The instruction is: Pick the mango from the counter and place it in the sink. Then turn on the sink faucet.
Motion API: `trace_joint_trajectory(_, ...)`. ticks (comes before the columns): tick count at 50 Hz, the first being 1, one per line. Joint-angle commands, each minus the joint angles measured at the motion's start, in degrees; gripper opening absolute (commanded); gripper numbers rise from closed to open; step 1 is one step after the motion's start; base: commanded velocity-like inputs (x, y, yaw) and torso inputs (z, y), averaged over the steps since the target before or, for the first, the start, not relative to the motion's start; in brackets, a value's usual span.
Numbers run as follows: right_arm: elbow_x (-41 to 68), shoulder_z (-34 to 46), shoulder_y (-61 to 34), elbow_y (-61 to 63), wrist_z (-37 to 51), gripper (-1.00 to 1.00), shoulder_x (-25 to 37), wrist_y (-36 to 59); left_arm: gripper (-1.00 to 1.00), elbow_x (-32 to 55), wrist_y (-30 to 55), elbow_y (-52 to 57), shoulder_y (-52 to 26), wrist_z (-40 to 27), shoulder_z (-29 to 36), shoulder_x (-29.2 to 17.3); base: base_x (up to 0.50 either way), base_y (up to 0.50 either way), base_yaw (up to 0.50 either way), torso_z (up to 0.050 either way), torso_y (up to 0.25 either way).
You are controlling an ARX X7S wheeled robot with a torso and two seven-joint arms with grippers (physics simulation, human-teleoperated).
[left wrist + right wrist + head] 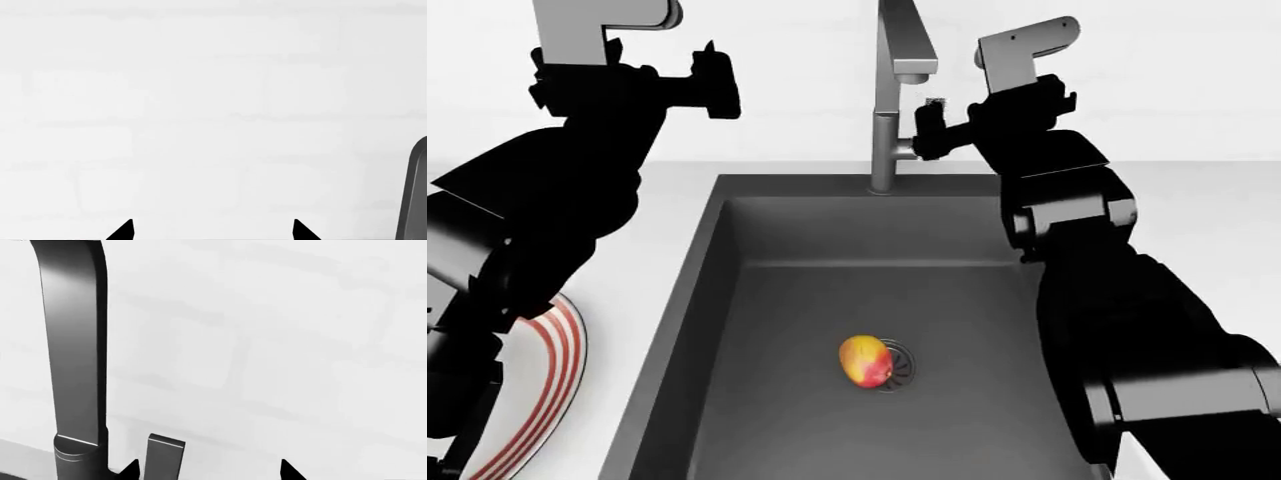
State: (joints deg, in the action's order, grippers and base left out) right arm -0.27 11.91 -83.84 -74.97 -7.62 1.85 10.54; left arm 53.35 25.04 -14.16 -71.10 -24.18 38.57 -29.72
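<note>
The mango [866, 361] lies on the floor of the dark grey sink [698, 262], touching the round silver drain [905, 365]. The steel faucet [889, 110] stands at the sink's back rim. My right gripper [930, 126] is open beside the faucet, just above its side lever [906, 151]. In the right wrist view the faucet column [77, 365] rises tall. The lever [163, 456] stands between the open fingertips of that gripper [210, 471], close to one of them. My left gripper [714, 82] is raised left of the faucet, open and empty. It faces the white wall in the left wrist view [213, 232].
A red-and-white striped plate [557, 372] lies on the white counter [1201, 205] left of the sink, partly under my left arm. A white tiled wall runs behind the faucet. A dark grey edge [417, 195] shows at the side of the left wrist view.
</note>
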Motion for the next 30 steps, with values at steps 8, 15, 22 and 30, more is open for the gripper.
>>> trace_joint_trajectory(8,0.89,1.19,0.02,-0.02,-3.49,1.0,-0.67,0.24,1.0,-0.26,-0.22,-0.29,0.36,-0.02,0.01,-0.19,0.0,0.0,0.0,0.0,0.0)
trace_joint_trajectory(15,0.88,-0.47,-0.78,-0.02,-1.88,1.0,-0.39,-0.47,1.0,-0.37,-0.34,-0.1,0.65,0.25,0.19,-0.27,0.0,0.0,0.0,0.0,0.0)
trace_joint_trajectory(22,0.69,-1.01,-1.31,-0.02,-1.97,1.0,-0.48,-0.55,1.0,-0.29,-0.23,0.35,0.62,0.27,0.21,-0.32,0.0,0.0,0.0,0.0,0.0)
trace_joint_trajectory(30,0.78,-1.85,-1.48,-0.02,-1.76,1.0,-1.06,-0.35,1.0,-0.52,-0.58,-0.23,0.73,0.41,0.23,-0.09,0.0,0.0,0.0,0.0,0.0)
